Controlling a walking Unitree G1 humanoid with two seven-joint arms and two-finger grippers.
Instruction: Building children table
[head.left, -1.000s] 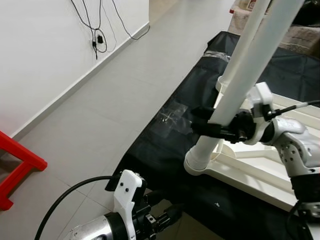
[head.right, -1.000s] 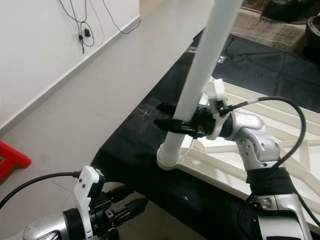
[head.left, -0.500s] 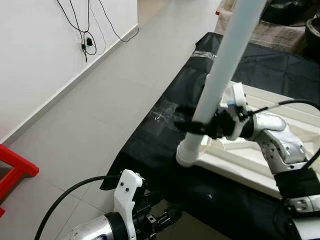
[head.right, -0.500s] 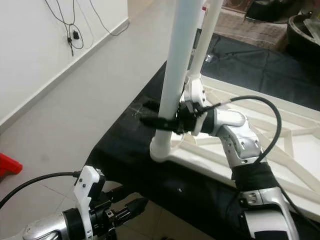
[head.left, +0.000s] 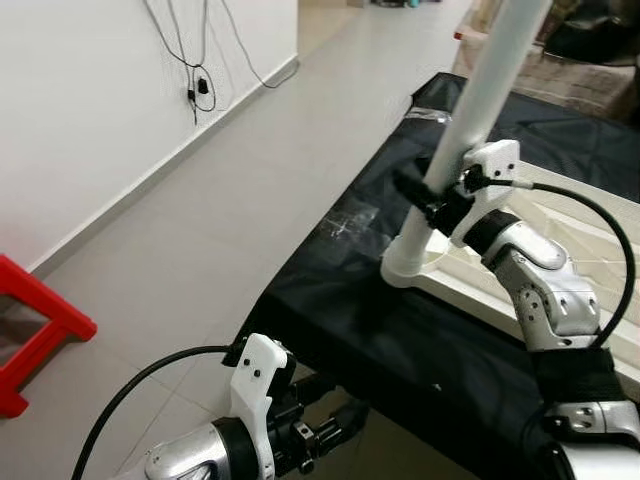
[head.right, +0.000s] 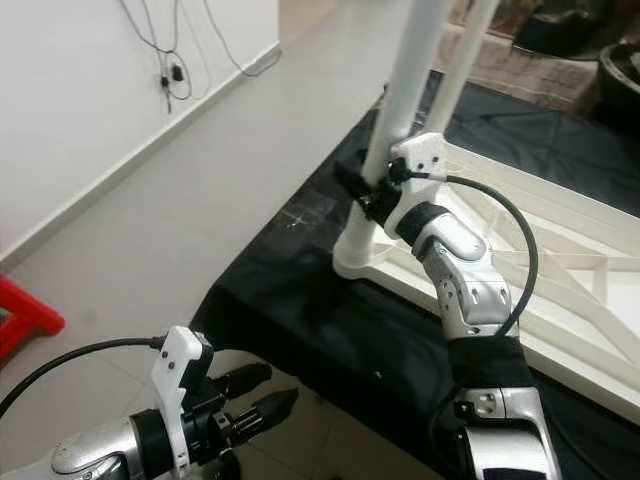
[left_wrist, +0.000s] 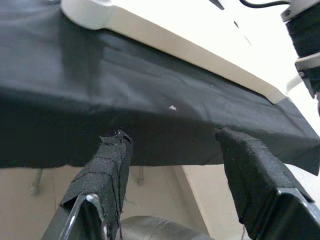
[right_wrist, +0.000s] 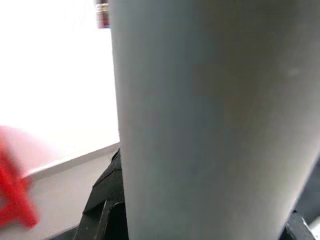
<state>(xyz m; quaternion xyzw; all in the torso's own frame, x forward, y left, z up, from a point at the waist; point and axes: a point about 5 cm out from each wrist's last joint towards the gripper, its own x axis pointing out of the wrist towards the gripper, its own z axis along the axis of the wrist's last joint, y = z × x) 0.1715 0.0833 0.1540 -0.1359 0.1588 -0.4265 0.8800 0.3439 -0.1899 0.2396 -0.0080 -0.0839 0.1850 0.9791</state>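
Observation:
A long white table leg (head.left: 472, 115) stands nearly upright, its flared base (head.left: 404, 268) on the near left corner of the upturned white table top (head.left: 460, 296). My right gripper (head.left: 420, 195) is shut on this leg a little above the base. In the right wrist view the leg (right_wrist: 200, 125) fills the space between the black fingers (right_wrist: 102, 210). A second white leg (head.right: 466, 50) rises just behind it. My left gripper (head.right: 255, 395) hangs low by the near edge of the black cloth (left_wrist: 125, 90), open (left_wrist: 170, 137) with nothing between its fingers.
The table top lies on a black cloth (head.left: 340, 300) spread over a low surface. A red stool (head.left: 40, 330) stands on the tiled floor at the left. Cables (head.left: 195, 80) hang on the white wall. Cushions and dark clutter lie beyond the cloth at the far right.
The view has shifted. My right arm has stretched forward with the leg, which now stands straighter at the table top's corner. The left gripper has stayed low and open.

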